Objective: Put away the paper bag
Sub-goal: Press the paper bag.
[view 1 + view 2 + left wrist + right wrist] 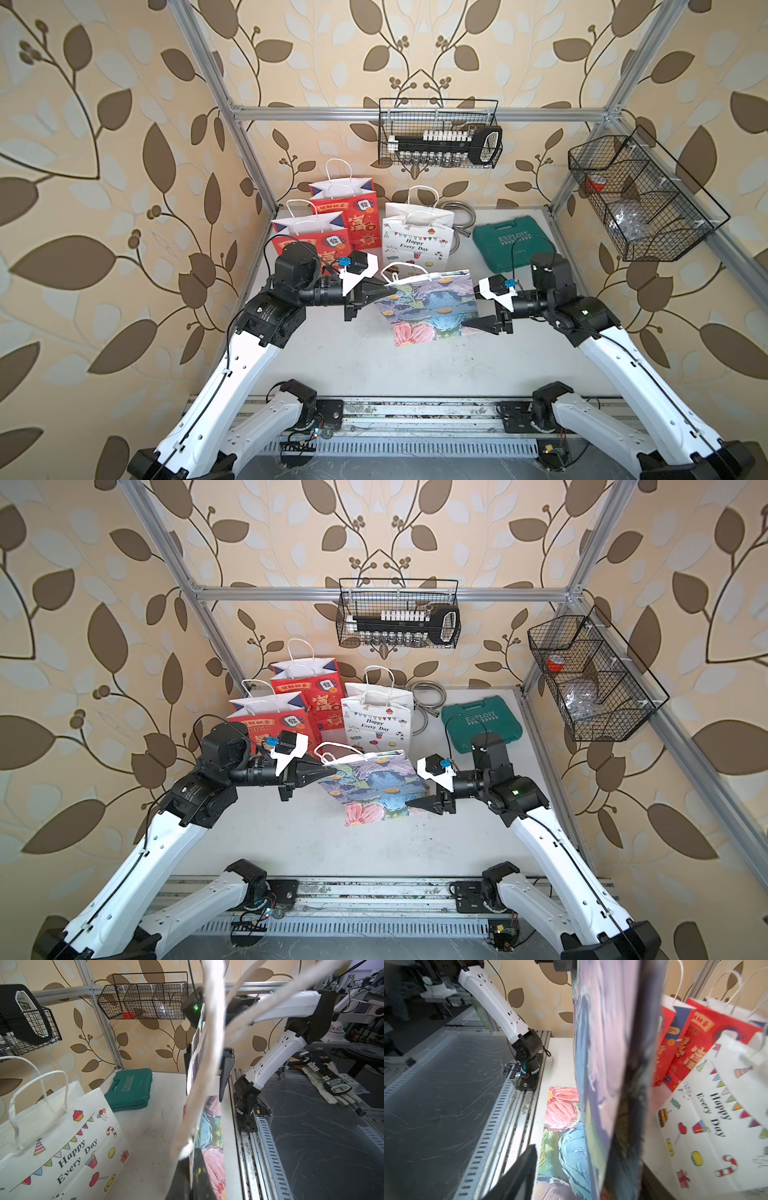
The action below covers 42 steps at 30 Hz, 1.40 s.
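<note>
The floral paper bag (428, 307) (374, 785) hangs tilted over the middle of the table, its lower corner well above the surface. My left gripper (388, 291) (332, 770) is shut on the bag's upper left corner, just below the white rope handles (395, 270). In the left wrist view the jaws (192, 1150) pinch the bag's edge (212, 1126). My right gripper (474, 308) (419, 786) is open, its jaws standing apart on either side of the bag's right edge. In the right wrist view one finger (519, 1172) is clear of the bag (602, 1043).
Two red bags (349, 212) (307, 243) and a white "Happy Every Day" bag (415, 241) stand at the back left. A green tool case (513, 245) and a metal hose (461, 216) lie at the back right. Wire baskets (440, 133) (640, 195) hang on the frame.
</note>
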### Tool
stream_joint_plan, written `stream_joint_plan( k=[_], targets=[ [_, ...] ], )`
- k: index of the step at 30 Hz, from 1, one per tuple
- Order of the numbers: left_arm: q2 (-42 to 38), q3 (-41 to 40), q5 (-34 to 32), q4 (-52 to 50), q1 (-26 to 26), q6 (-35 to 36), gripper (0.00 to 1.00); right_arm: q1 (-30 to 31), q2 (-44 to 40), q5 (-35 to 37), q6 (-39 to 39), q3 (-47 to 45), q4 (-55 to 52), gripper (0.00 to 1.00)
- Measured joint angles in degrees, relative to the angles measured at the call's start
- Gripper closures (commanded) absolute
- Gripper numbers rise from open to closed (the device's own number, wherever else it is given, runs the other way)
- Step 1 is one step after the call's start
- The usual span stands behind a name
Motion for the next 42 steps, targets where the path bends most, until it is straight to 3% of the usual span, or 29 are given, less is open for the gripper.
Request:
stream_joint_plan(
  k=[4,12,16,24,37,42],
  targets=[
    [0.0,0.4,-0.9,-1.3,0.0,0.7,1.00,-2.8,-6.8,6.4,-0.4,1.3,-0.8,0.10],
    [-0.4,1.5,-0.8,-1.7,0.0,0.5,1.00,-3.4,-14.6,21.6,-6.6,-5.3,-5.4,0.06],
    [-0.4,2.8,-0.1,-1.7,0.0,0.0,1.00,-3.4,-12.5,21.9,-9.2,-7.0,-8.1,0.06],
    [0.7,4.4,2.7,-1.6,0.0,-2.6,1.00,-3.5,-6.1,14.6,-11.1,-4.8,-8.3,0.05],
    [0.7,5.7,0.3,-4.9,0.0,1.0,1.00,-4.4,-18.9,32.7,-16.8,-6.5,-8.8,0.05],
    [0.7,5.7,2.4,-2.9,0.0,-1.5,1.00,-4.5,-14.2,30.8,-18.5,-7.1,-11.8,0.05]
  ],
)
